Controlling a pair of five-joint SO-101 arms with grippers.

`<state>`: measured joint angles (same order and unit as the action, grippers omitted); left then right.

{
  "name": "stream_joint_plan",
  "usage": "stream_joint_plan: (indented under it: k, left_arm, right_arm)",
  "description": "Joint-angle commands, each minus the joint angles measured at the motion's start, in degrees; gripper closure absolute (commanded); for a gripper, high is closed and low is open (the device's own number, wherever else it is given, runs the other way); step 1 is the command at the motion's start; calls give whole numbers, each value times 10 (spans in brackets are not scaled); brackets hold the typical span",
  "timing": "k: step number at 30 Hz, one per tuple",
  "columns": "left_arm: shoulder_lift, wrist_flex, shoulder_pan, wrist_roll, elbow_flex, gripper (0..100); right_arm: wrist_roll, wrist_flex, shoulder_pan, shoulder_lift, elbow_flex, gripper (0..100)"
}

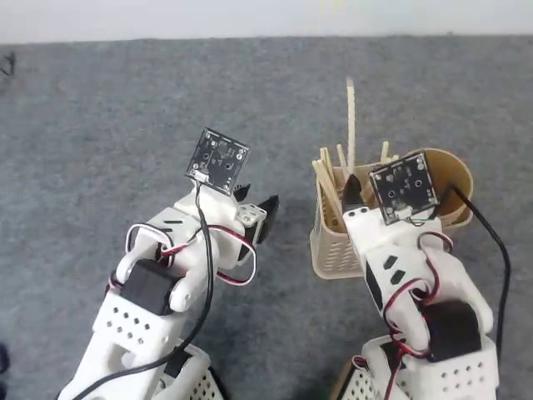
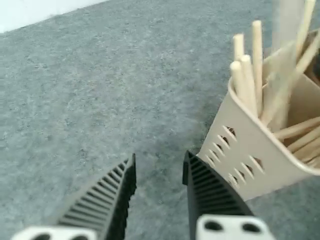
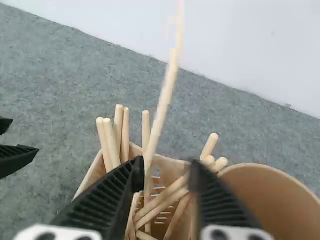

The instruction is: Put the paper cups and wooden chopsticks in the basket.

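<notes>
Nearest you, your left gripper (image 2: 160,165) hangs well above the grey carpet (image 1: 125,108) with its jaws parted and nothing between them. The basket (image 2: 235,150) stands just beside it, off one fingertip and not touching it. Your right gripper (image 3: 165,172) sits directly above the basket's opening, jaws spread as well. A single chopstick (image 3: 170,75) stands nearly upright there, blurred. Its lower part runs down through the gap close to one finger (image 3: 127,185), and its top rises well above the gripper. From these views the jaws look released rather than pinched on it, with open space on the stick's other side. Below and just beyond the fingertips, a bunch of wooden chopsticks (image 1: 331,179) already leans inside the basket, their ends poking above the rim. The paper cup (image 1: 456,179) is at the basket's far-right end, mouth up, right next to the chopsticks. You cannot tell whether it sits inside the basket or against it. Farther on, the carpet meets a white wall (image 3: 250,40).
</notes>
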<state>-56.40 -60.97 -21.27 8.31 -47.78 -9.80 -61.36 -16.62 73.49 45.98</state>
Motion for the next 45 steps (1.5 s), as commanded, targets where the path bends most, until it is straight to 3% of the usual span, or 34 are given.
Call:
stream_joint_plan:
  k: [1, 11, 14, 17, 20, 24, 27, 30, 35, 45]
  left_arm:
    - [2, 14, -4, -5, 1, 855]
    - [2, 14, -4, -7, 102, 855]
    - [1, 2, 25, -4, 148, 855]
    - [1, 0, 100, -4, 175, 855]
    - [3, 23, 146, -3, 165, 855]
    - [5, 57, 77, 47, 121, 855]
    - [7, 124, 1, 98, 85, 855]
    - [8, 158, -45, 97, 58, 855]
    - [44, 161, -57, 94, 21, 855]
    - [128, 153, -61, 100, 12, 855]
  right_arm:
    - [4, 15, 9, 7, -5, 718]
    - [-2, -15, 10, 5, -126, 718]
    - [-41, -56, 19, 4, -205, 718]
    - [-75, -88, 76, -13, -265, 718]
    - [-76, -112, 190, -57, -302, 718]
    - [-76, -117, 319, -119, -313, 723]
    - [-77, -134, 368, -153, -316, 785]
    - [-80, -151, 393, -170, -316, 844]
    - [-81, -177, 399, -180, -347, 819]
    - [-76, -317, 291, -339, -480, 808]
